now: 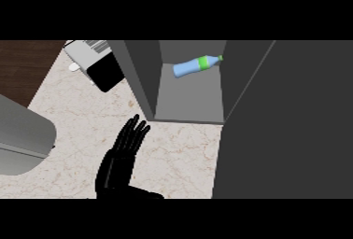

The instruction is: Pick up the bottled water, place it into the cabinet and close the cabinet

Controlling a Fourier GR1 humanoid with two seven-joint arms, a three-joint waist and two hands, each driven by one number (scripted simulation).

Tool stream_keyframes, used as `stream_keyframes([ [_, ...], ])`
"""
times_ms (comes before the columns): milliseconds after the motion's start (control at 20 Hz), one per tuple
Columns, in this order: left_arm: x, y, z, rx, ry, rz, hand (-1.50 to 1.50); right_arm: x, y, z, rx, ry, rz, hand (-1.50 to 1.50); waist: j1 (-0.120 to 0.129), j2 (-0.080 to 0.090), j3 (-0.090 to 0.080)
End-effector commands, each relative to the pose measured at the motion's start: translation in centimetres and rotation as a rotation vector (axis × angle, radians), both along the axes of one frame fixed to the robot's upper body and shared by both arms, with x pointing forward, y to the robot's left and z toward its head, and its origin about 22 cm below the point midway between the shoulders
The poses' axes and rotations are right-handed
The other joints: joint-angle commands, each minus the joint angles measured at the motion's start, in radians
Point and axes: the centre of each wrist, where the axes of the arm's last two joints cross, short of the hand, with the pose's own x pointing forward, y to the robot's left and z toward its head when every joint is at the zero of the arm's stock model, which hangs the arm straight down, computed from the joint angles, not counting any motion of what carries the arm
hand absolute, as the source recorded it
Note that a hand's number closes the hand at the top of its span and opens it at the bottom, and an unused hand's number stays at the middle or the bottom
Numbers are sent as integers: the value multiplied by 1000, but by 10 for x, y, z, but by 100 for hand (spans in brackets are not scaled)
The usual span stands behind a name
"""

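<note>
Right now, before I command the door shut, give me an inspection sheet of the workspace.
Surface: pale marbled counter.
Job's things: bottled water lies on its side inside the cabinet; cabinet door stands open at the right.
Clutter: grey-and-white appliance with a black slab beside it, far left; grey rounded body at the left edge.
Hands: left hand open, fingers straight, over the counter in front of the cabinet; right hand not in view.
Cables: nothing seen.
Surroundings: dark wood area, upper left.
</note>
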Motion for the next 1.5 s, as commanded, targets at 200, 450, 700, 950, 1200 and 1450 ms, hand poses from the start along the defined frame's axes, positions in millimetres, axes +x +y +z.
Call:
stream_keyframes([
  [200,-46,62,3,15,-48,-24,-150,17,1,36,-246,-148,333,150,24,1,-5],
  [450,-62,104,12,46,-68,24,-150,20,8,48,-240,-185,379,150,21,0,-7],
  [700,-82,138,21,52,-82,13,-150,20,20,54,-156,-126,352,150,33,12,-8],
  [950,-94,160,27,45,-85,-34,-150,29,30,43,-142,-58,412,150,65,25,-7],
  [1200,-86,186,38,59,-101,-53,-150,48,35,43,-243,-163,545,150,92,32,-10],
  [1450,-86,187,39,65,-110,-55,-150,62,42,35,-312,-135,587,150,116,38,-15],
])
